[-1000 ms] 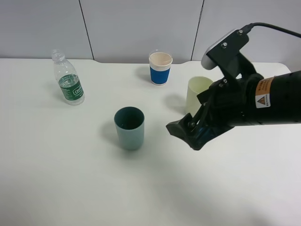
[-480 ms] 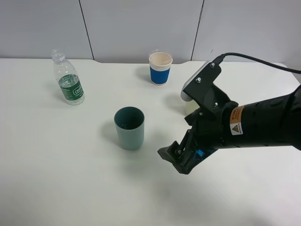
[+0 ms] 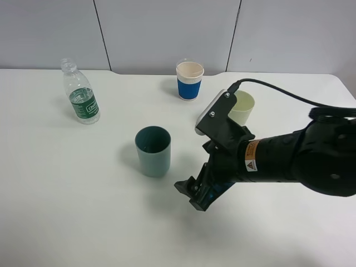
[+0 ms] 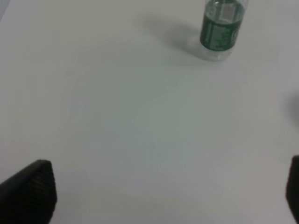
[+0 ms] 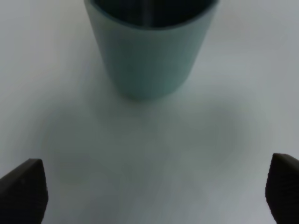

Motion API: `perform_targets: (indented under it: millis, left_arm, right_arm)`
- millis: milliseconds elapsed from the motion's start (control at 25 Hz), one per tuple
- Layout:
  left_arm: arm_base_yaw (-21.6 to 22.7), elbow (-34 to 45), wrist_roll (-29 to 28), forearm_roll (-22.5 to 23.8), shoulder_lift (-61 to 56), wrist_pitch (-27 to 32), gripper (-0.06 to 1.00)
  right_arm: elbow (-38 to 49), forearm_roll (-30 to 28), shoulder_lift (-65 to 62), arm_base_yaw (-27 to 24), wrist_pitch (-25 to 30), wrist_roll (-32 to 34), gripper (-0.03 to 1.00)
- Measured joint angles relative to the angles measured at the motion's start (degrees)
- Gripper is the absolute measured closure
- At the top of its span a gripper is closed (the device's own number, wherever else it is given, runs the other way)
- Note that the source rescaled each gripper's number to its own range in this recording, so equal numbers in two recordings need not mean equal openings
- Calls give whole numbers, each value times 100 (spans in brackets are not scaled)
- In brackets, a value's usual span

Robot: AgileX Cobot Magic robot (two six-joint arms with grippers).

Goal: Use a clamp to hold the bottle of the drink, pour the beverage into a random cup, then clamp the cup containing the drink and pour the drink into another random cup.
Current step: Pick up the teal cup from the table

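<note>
Two grippers, both released. I'm seeing the right gripper (image 3: 192, 196) hanging low over the table (image 3: 78, 217), just right of and in front of the teal cup (image 3: 153, 150). Its jaws are spread and pointing at that cup with nothing between them. The cup is sitting ahead of the fingertips, apart from them.

I'm only getting the left gripper (image 4: 161, 191) on its own wrist cam: jaws wide apart, nothing but table between them.

The teal cup is standing upright, mouth up, dark inside. I'm not able to tell whether liquid is in it.

The water bottle (image 3: 80, 94) with the green label is standing well to the left of and behind the teal cup. I'm not able to read its fill level.

The pale yellow-green cup (image 3: 240, 108) is standing to the right of and behind the teal cup, partly hidden by the right arm's wrist camera housing (image 3: 214, 114).

The white paper cup (image 3: 189, 80) with the blue sleeve is standing farthest back, behind and slightly right of the teal cup.
</note>
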Motion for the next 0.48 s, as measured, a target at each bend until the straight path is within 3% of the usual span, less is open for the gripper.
perform_targets:
  millis: [480]
  left_arm:
    - [0, 0, 0, 0, 0, 0, -6]
  right_arm:
    - [12, -88, 1628, -237, -2169, -372, 20]
